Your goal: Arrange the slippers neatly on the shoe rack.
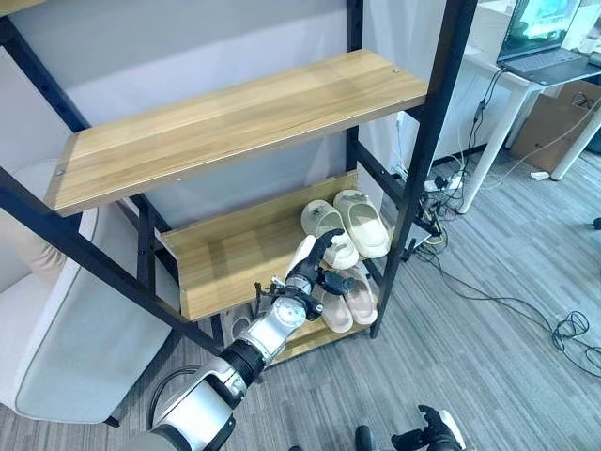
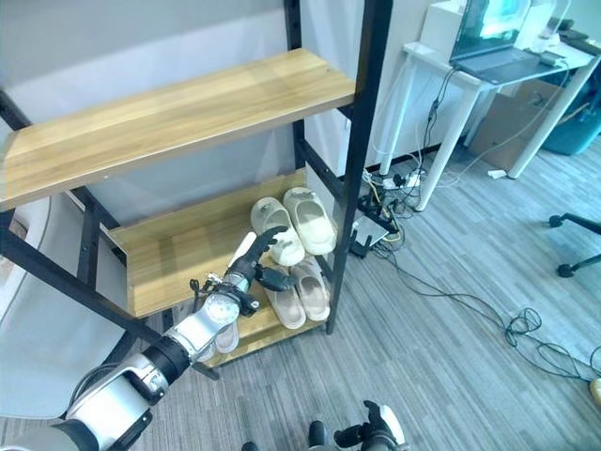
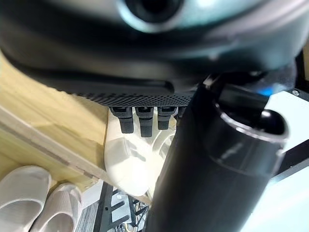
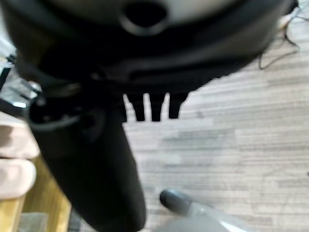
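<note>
A pair of cream slippers stands at the right end of the rack's middle shelf (image 1: 221, 258): the far slipper (image 1: 364, 221) and the near slipper (image 1: 326, 225). My left hand (image 1: 315, 268) reaches up to the near one, fingers straight and resting over its heel end (image 3: 128, 162), open. On the bottom shelf (image 1: 299, 345) below lies a pair of pale pink slippers (image 1: 357, 296). My right hand (image 1: 429, 435) hangs low over the carpet, its fingers (image 4: 152, 107) straight and holding nothing.
The wide top shelf (image 1: 235, 122) overhangs the middle one. Black rack posts (image 1: 427, 141) frame the right end. A white armchair (image 1: 56, 348) stands left of the rack. To the right are a white desk (image 1: 512, 80) with a laptop (image 1: 543, 42), and cables (image 1: 563, 329) on the carpet.
</note>
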Tool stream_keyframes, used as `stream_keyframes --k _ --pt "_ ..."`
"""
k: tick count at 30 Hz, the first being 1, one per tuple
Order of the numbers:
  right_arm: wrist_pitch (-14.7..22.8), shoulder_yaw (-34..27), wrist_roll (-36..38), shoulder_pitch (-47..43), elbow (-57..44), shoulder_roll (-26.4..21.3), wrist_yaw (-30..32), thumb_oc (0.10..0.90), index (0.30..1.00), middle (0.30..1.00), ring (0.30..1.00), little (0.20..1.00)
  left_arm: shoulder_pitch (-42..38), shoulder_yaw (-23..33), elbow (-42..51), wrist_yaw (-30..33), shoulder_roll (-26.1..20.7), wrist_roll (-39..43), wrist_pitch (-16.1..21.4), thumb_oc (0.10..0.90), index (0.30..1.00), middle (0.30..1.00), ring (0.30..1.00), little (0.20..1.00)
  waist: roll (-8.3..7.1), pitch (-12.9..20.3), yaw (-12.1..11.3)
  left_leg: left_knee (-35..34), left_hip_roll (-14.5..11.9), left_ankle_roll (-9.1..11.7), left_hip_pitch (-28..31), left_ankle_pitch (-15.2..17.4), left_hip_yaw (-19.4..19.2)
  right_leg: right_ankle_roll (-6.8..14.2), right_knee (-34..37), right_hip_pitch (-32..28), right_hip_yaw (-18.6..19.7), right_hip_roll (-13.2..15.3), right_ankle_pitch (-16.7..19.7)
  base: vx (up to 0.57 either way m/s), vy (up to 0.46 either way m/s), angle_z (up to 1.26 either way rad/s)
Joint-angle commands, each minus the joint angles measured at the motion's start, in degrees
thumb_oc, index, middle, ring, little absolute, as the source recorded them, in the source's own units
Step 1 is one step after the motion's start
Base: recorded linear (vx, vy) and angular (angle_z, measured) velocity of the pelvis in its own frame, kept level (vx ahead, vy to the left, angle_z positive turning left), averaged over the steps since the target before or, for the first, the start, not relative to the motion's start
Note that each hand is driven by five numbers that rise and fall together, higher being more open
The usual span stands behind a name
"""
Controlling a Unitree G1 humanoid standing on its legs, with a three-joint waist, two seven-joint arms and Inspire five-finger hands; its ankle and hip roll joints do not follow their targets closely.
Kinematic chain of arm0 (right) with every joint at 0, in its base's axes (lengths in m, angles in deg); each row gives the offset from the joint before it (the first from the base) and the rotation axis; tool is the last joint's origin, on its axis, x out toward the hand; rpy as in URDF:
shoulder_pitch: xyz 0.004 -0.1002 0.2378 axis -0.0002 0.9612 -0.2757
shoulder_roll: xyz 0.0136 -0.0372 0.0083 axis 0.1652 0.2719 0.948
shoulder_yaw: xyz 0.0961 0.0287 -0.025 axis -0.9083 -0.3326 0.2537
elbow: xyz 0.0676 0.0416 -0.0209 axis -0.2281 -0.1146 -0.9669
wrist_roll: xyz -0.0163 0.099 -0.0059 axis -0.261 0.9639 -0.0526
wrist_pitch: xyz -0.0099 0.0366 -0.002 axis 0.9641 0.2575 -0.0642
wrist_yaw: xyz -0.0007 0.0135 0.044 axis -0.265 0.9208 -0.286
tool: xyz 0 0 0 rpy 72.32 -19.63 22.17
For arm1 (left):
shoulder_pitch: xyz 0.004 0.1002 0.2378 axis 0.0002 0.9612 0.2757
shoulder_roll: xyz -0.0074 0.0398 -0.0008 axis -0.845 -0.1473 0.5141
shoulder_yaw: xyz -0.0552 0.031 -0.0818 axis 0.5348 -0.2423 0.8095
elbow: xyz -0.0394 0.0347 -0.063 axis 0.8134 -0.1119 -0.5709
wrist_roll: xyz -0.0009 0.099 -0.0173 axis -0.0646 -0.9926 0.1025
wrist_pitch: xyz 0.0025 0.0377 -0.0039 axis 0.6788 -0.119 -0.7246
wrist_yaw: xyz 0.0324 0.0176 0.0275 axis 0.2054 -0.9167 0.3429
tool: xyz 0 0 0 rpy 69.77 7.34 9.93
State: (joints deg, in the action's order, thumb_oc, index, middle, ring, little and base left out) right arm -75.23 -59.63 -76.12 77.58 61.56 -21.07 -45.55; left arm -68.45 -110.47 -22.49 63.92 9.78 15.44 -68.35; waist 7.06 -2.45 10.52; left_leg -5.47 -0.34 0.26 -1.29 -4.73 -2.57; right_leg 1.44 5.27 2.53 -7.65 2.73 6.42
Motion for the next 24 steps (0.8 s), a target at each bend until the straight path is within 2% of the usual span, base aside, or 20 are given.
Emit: stream_keyframes --k 1,6,7,10,13,16,20,24 --pt "2.1 -0.1 0.7 0.7 3.4 4.5 -0.1 0.8 0.9 0.9 0.9 0.9 -6.1 3.5 2.1 0.9 -1.5 -2.0 6.8 0.8 0.9 0.9 0.9 0.9 -2.9 3.6 -1.4 0.5 -2.5 3.7 1.0 5.3 -0.9 6.1 -0.3 -0.4 2.4 2.3 -5.6 -0.05 0.011 0.01" --pt "1.9 -1.3 1.0 1.4 3.8 5.2 -0.4 0.8 0.9 0.9 0.9 0.9 -2.6 5.3 9.8 1.1 -6.0 -3.3 7.6 0.8 0.9 0.9 0.9 0.9 -3.6 4.2 -2.4 0.5 -2.4 3.7 1.3 5.3 -0.4 6.2 -0.3 -1.1 1.5 2.4 -5.6 -0.02 0.007 0.02" --pt "2.2 -2.2 1.5 1.2 3.7 5.3 -0.5 0.8 0.9 0.9 0.9 0.9 0.0 5.9 15.9 1.2 -9.4 -5.8 8.7 0.8 0.9 0.9 0.9 0.9 -4.08 4.2 -3.3 0.5 -2.3 3.7 1.5 5.2 0.1 6.1 -0.3 -1.4 1.1 2.4 -5.6 -0.02 0.004 0.06" --pt "2.3 -2.5 1.6 0.9 3.5 5.5 -0.3 0.8 0.9 0.9 0.9 0.9 3.0 7.0 21.4 0.3 -11.8 -5.8 9.3 0.8 0.9 0.9 0.9 0.9 -4.48 4.3 -4.0 0.5 -2.1 3.7 1.7 5.2 0.3 6.2 -0.3 -1.9 0.8 2.4 -5.6 -0.04 0.016 0.15" --pt "2.1 -2.9 0.4 1.5 3.4 6.3 -0.3 0.8 0.9 0.9 0.9 0.9 9.6 9.7 29.3 -1.7 -14.5 -4.3 10.8 0.8 0.9 0.9 0.9 0.9 -5.1 4.6 -5.9 0.5 -2.1 3.6 2.0 5.3 0.7 6.2 -0.3 -2.3 0.2 2.5 -5.5 -0.04 0.021 0.1" --pt "1.9 -2.9 -0.2 1.4 3.4 6.6 -0.3 0.8 0.9 0.9 0.9 0.9 12.4 10.6 32.0 -2.8 -15.5 -4.0 11.2 0.8 0.9 0.9 0.9 0.9 -5.33 4.9 -6.6 0.5 -2.1 3.6 1.9 5.2 0.9 6.2 -0.3 -2.3 0.0 2.5 -5.4 -0.05 0.017 0.09" --pt "1.9 -3.5 -0.7 1.9 3.2 7.4 -0.4 0.8 0.9 0.9 0.9 0.9 20.2 12.6 37.1 -6.0 -17.5 -1.7 11.8 0.8 0.9 0.9 0.9 0.9 -5.91 5.2 -8.0 0.5 -2.0 3.4 1.8 4.5 1.7 6.0 -0.3 -2.5 -0.5 2.4 -4.9 -0.04 0.015 0.12" --pt "1.9 -3.4 -1.3 1.9 3.0 7.8 -0.5 0.8 0.9 0.9 0.9 0.9 25.8 13.4 37.2 -8.1 -17.6 1.3 11.8 0.8 0.9 0.9 0.9 0.9 -6.41 5.2 -9.1 0.5 -2.0 3.4 2.1 4.5 2.6 5.9 -0.3 -3.5 -1.6 2.4 -5.2 0.0 0.009 0.06"
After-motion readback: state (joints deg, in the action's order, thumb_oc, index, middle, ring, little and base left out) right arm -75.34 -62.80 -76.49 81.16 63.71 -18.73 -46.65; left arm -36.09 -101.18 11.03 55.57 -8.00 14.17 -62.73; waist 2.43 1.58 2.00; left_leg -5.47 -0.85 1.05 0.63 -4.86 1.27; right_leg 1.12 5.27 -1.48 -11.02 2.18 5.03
